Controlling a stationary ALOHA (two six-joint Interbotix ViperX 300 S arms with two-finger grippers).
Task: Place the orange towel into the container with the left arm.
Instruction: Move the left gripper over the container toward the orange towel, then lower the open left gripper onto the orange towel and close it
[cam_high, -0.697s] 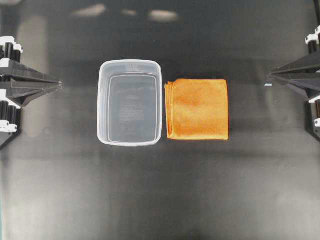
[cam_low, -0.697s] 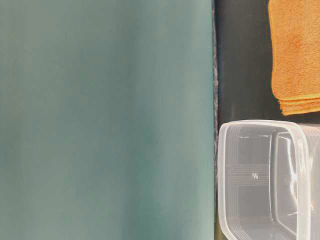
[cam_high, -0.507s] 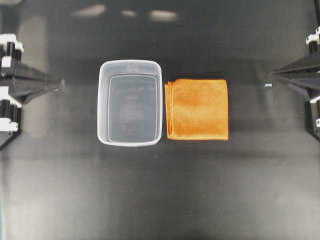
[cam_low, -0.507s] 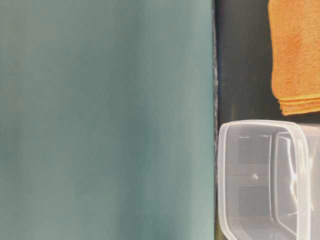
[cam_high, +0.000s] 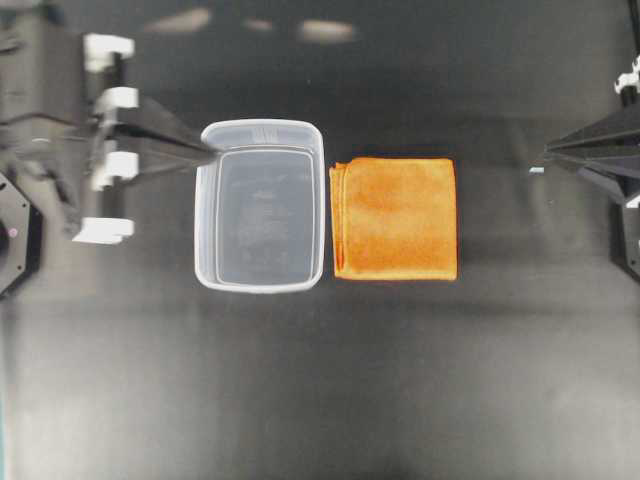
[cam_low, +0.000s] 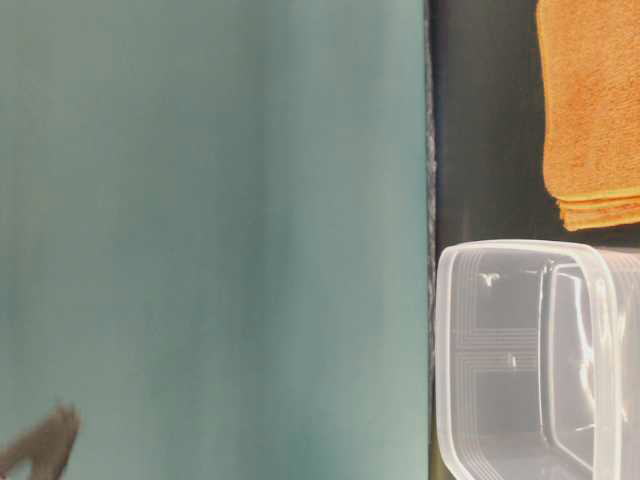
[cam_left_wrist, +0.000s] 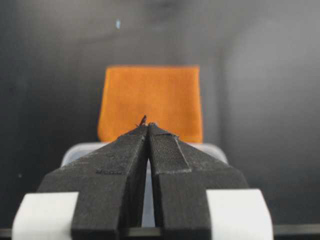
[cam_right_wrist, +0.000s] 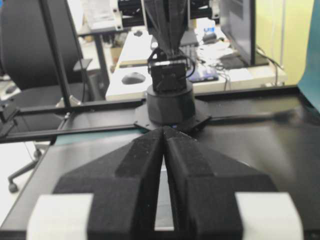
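Overhead, the clear container (cam_high: 260, 205) sits mid-table on the black table (cam_high: 320, 380) with the folded orange towel (cam_high: 395, 218) just beside its right wall, lying flat outside it; the left gripper (cam_high: 208, 152), fingers pressed together and holding nothing, points at the container's upper left corner, its tip over the rim; the right gripper (cam_high: 547, 154) is at the far right edge, also closed, well apart from the towel.

At table level, the towel (cam_low: 592, 110) shows its layered edges above the container (cam_low: 530, 360) in the picture; a teal backdrop (cam_low: 210, 230) fills the left.

From the left wrist, the closed left gripper (cam_left_wrist: 146, 124) points over the container's rim (cam_left_wrist: 82, 150) toward the towel (cam_left_wrist: 150, 100) beyond.

From the right wrist, the right gripper (cam_right_wrist: 163, 130) has its fingers together; the left arm's base (cam_right_wrist: 170, 100) stands beyond.
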